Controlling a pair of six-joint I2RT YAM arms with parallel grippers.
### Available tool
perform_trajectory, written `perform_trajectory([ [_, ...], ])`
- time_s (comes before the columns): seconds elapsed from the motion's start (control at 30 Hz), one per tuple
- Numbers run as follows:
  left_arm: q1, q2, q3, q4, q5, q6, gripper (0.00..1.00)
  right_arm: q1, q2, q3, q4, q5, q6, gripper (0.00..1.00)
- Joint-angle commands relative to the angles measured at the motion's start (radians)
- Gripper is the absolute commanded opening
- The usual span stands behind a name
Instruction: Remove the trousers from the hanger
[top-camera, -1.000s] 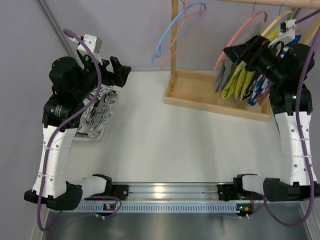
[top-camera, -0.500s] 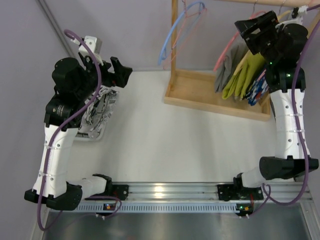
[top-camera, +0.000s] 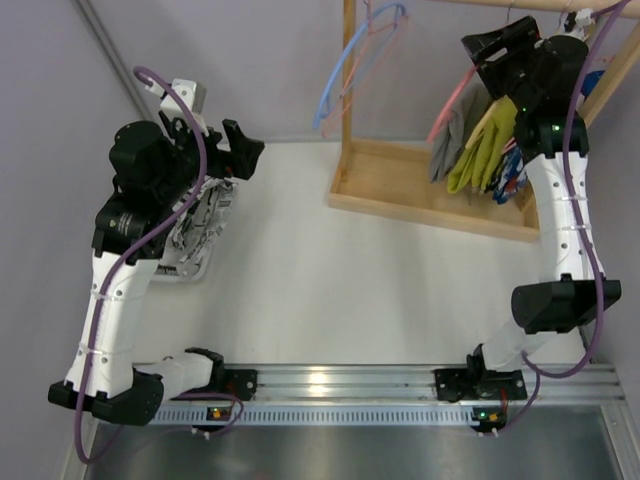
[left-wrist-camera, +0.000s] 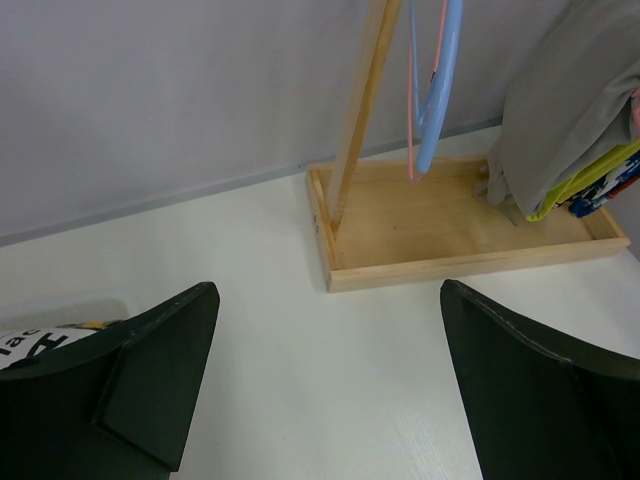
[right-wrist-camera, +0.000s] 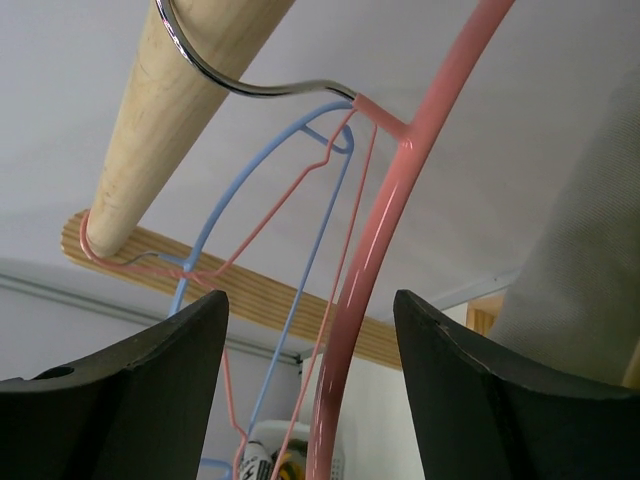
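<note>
Right hand (right-wrist-camera: 310, 300) up high at the rack's rail, camera tipped to look upward. Dark fingers parted to a middling gap, astride the sloping shoulder of the hanger (right-wrist-camera: 388, 200). Clear space on both sides of the pink bar; no contact to be made out, nothing gripped. Right arm clearly bent at the elbow, up from its base at the near edge.

Hanger itself: smooth salmon-pink, round in section, with a bright metal hook (right-wrist-camera: 250, 85) curled over a pale round wooden rail (right-wrist-camera: 180, 110). Just beside the right-side finger, the trousers (right-wrist-camera: 580, 260) — plain grey-taupe, soft, matt — hanging on that hanger, lower part cut off at the frame edge. From above, draped down towards the wooden tray (left-wrist-camera: 400, 275) at the rack's foot, pressed against a yellow-green garment (top-camera: 478, 150); hanger's lower bar hidden by cloth.

Further along the same rail, a light blue hanger (left-wrist-camera: 443, 90) and a thin pink wire hanger (left-wrist-camera: 410, 120), both bare.

Left hand (left-wrist-camera: 328, 300) well apart, across the white tabletop (top-camera: 330, 280) — facing the rack, jaws spread wide, nothing between them. Under that arm, black-and-white patterned cloth (top-camera: 205, 220), mostly covered.
</note>
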Motion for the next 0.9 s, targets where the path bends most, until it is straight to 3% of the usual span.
perform_trajectory([
  [0.0, 0.005, -0.024, -0.005, 0.067, -0.004, 0.003, 0.99, 0.010, 0.025, 0.055, 0.104, 0.000, -0.024, 0.68],
  [0.1, 0.005, -0.024, -0.011, 0.067, -0.010, 0.003, 0.99, 0.010, 0.042, 0.063, 0.140, -0.027, -0.025, 0.62],
  [0.3, 0.005, -0.023, -0.011, 0.065, 0.001, 0.000, 0.99, 0.015, 0.062, 0.075, 0.189, -0.055, -0.031, 0.38],
  [0.53, 0.005, -0.026, -0.014, 0.067, 0.011, 0.011, 0.99, 0.015, 0.048, 0.092, 0.267, -0.112, -0.028, 0.00],
  [0.87, 0.005, -0.009, -0.009, 0.067, 0.030, -0.007, 0.99, 0.023, 0.004, 0.101, 0.417, -0.243, 0.068, 0.00],
])
